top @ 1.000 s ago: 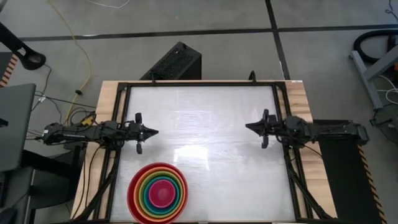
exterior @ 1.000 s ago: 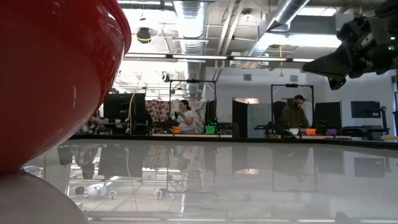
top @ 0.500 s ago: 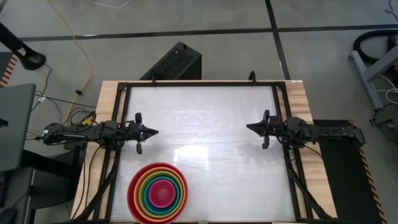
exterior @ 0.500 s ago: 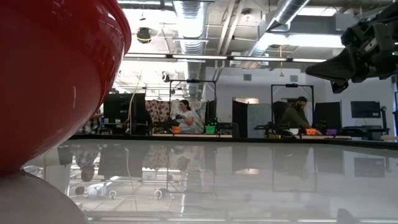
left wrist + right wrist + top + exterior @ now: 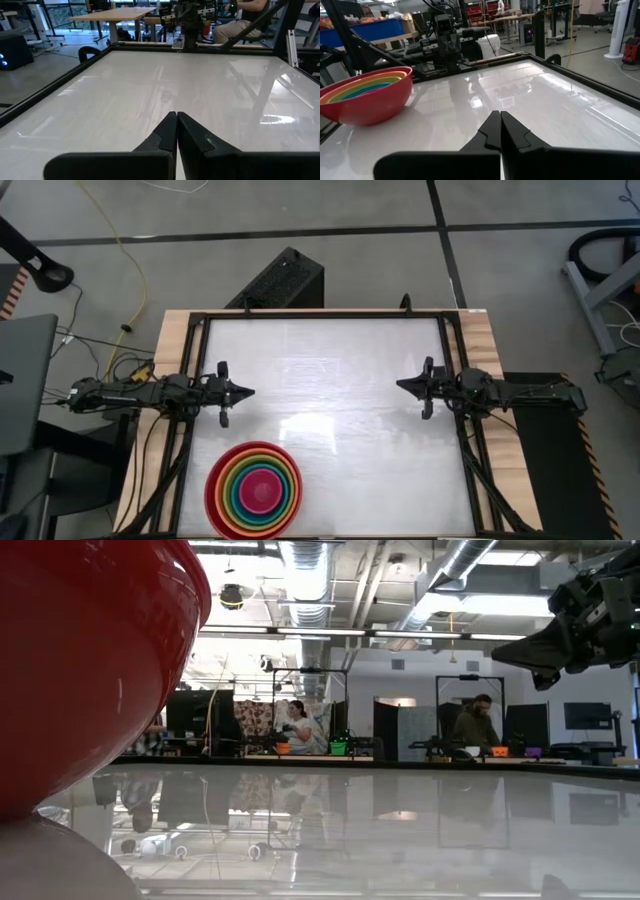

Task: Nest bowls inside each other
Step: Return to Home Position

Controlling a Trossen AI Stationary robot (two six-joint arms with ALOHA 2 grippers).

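The bowls [image 5: 253, 490] stand nested in one stack near the table's front left corner: red outermost, then orange, lime green and teal rings, with pink in the middle. The red bowl [image 5: 90, 670] rests on its base and fills the left of the low view; the stack [image 5: 365, 97] also shows in the right wrist view. My left gripper [image 5: 250, 392] is shut and empty at the table's left edge, pointing level toward the right. My right gripper [image 5: 400, 384] is shut and empty at the right edge, facing it. Both are well clear of the bowls.
The white tabletop [image 5: 330, 360] is framed by a black rail [image 5: 320, 315]. People sit at desks [image 5: 300, 730] in the room beyond the far edge. A black box [image 5: 285, 280] stands on the floor behind the table.
My right arm has settled a little further into its folded pose at the table's right edge, with its gripper staying shut. The bowls and my left arm have kept still.
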